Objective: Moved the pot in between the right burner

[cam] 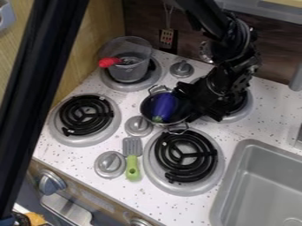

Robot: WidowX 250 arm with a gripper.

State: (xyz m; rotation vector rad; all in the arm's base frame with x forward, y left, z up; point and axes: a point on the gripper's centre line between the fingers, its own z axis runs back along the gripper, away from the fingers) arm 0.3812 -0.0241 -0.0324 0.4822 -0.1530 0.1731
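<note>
Black bar (36,88) stands nearest, the pot (146,111) dark and wire-handled.

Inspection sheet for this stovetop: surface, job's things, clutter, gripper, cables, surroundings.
Surface: speckled white counter, coil burners.
Job's things: two-handled pot amid the burners, purple eggplant inside.
Clutter: green-handled spatula beside the front right burner; clear container with red-handled utensil, back left.
Gripper: black gripper at the pot's right side; contact unclear.
Cables: thin strands, possibly cord, on back wall.
Surroundings: gray sink, right.
</note>
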